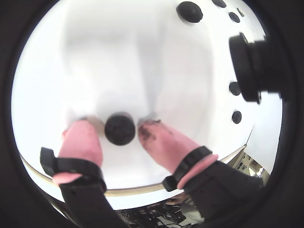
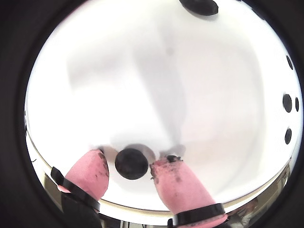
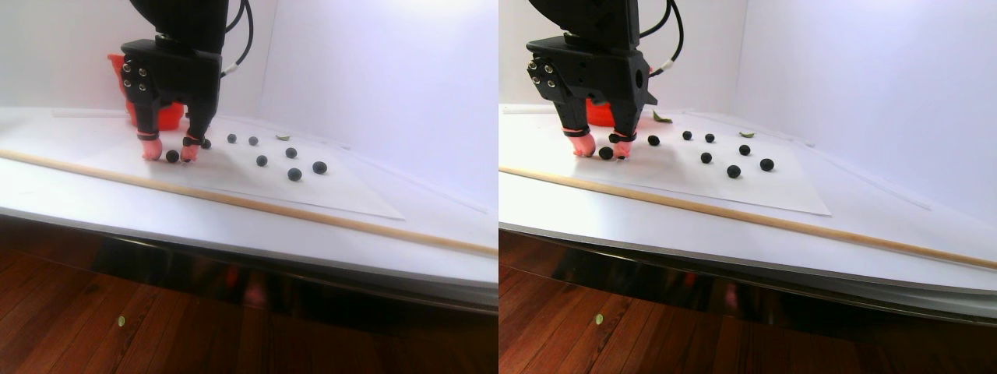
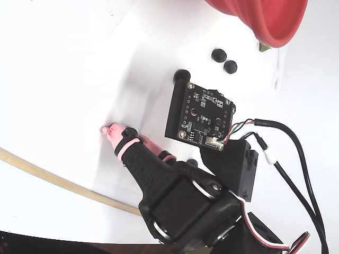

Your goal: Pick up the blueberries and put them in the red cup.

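The gripper point(image 1: 119, 137) is straddling one berry point(image 1: 119, 128) on the white sheet point(image 1: 118, 57), pink fingers point(image 1: 83, 142) parted, gripping nothing yet. It looks light and prone to rolling; best pinched across its middle.

Blueberry point(image 1: 119, 128) seemingly between hand point(image 1: 120, 134) fingertips

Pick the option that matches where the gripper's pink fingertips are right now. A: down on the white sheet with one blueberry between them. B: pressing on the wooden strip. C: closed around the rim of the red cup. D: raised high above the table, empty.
A: in a wrist view the gripper has its pink fingertips down on the white sheet, with one blueberry in the gap between them.
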{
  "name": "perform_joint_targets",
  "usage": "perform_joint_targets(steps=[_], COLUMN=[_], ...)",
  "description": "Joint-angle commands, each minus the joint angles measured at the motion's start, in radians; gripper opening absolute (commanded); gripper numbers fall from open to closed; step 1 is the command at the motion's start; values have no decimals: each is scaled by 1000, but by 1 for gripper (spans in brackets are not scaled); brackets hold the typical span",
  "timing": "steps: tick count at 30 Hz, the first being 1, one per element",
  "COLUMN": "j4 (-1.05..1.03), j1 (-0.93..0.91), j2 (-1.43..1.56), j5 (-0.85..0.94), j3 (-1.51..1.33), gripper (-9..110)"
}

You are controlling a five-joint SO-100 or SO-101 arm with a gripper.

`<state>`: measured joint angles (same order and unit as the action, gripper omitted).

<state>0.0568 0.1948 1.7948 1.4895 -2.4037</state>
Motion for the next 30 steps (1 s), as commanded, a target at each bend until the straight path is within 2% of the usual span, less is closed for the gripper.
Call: perform_joint_targets(steps=[1, 30], j4=[29, -21], j1=[-9, 5], j2=[0, 18], j5=[-15, -12], j3=[66, 29], gripper=[17, 13])
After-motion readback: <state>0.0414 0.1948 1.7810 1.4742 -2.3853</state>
